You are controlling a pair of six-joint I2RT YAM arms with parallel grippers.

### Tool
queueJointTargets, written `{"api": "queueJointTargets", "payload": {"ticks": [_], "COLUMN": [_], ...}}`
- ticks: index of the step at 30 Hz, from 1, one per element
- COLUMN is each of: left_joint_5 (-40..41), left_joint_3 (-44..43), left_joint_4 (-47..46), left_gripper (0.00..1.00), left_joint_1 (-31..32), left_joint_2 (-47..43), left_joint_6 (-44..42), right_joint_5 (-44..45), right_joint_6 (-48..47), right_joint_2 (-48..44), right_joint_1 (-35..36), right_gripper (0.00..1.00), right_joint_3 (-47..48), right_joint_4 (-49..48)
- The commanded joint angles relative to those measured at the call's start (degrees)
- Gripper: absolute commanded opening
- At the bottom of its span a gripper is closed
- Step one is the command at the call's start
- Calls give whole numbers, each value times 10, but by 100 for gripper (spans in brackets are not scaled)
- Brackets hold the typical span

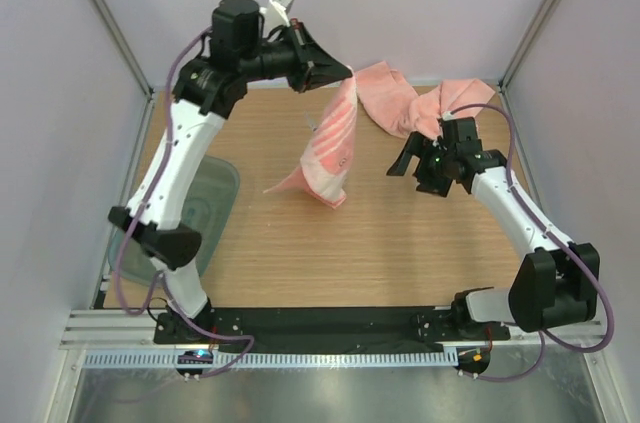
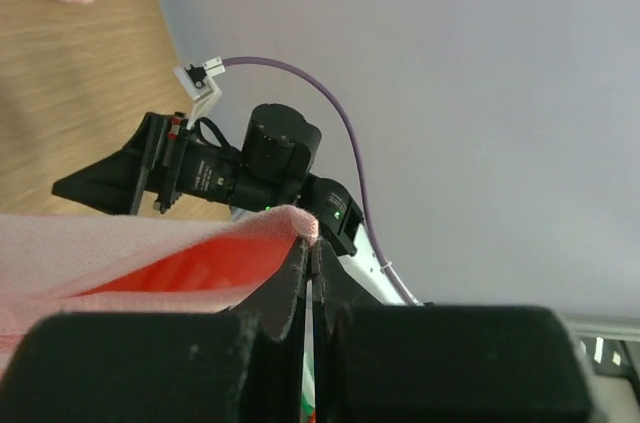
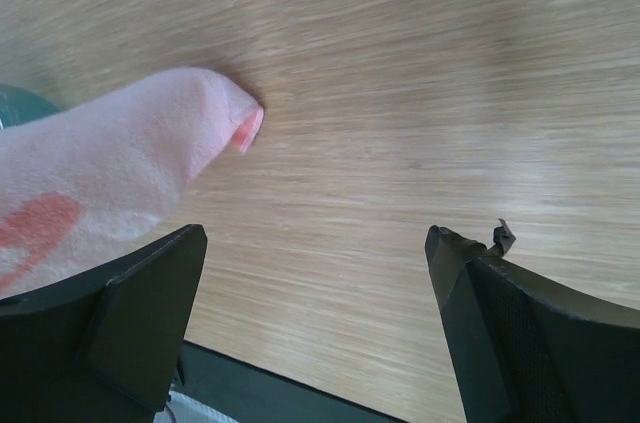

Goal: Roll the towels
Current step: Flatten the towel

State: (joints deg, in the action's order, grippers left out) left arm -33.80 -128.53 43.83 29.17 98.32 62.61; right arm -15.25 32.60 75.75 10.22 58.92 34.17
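Left wrist: left gripper (image 2: 311,253) clenched on towel (image 2: 120,243) edge | top: towel dangles over worktop (image 1: 400,253) | right gripper (image 3: 315,241) spread wide, empty.

Two arms were counted, the left arm (image 1: 175,158) and the right arm (image 1: 520,218), and two grippers, the left gripper (image 1: 346,73) and the right gripper (image 1: 415,150). One tray (image 1: 218,205) was counted on the left. At least two towels (image 1: 335,143) were counted; the far bunch could not be told apart.

Left arm (image 1: 170,158), right arm (image 1: 520,218): white links, black joints, purple cables (image 2: 280,63). Left gripper (image 2: 308,243), right gripper (image 3: 315,236): black.
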Motion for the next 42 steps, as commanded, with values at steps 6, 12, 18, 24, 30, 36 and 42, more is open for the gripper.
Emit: {"api": "queueJointTargets", "payload": {"ticks": [6, 12, 18, 24, 30, 36, 42], "left_joint_5": [-172, -94, -58, -22, -1, 46, 66], "left_joint_3": [-192, 89, 487, 714, 801, 786, 793], "left_joint_4": [-132, -41, -14, 39, 20, 46, 39], "left_gripper": [0, 0, 1, 0, 0, 0, 0], "left_joint_1": [53, 20, -21, -22, -22, -22, -22], "left_joint_2": [105, -97, -325, -357, -364, -329, -322], "left_joint_6": [104, -28, -98, -131, -123, -151, -155], "right_joint_5": [36, 69, 25, -41, -37, -22, 5], "right_joint_6": [-51, -75, -66, -66, -77, -83, -105], "right_joint_2": [-20, -30, -13, 40, 80, 137, 238], "right_joint_1": [-92, -122, -122, -114, -27, 86, 131], "right_gripper": [100, 100, 100, 100, 100, 100, 91], "right_joint_3": [35, 60, 47, 53, 43, 44, 95], "right_joint_4": [44, 69, 39, 28, 39, 10, 29]}}
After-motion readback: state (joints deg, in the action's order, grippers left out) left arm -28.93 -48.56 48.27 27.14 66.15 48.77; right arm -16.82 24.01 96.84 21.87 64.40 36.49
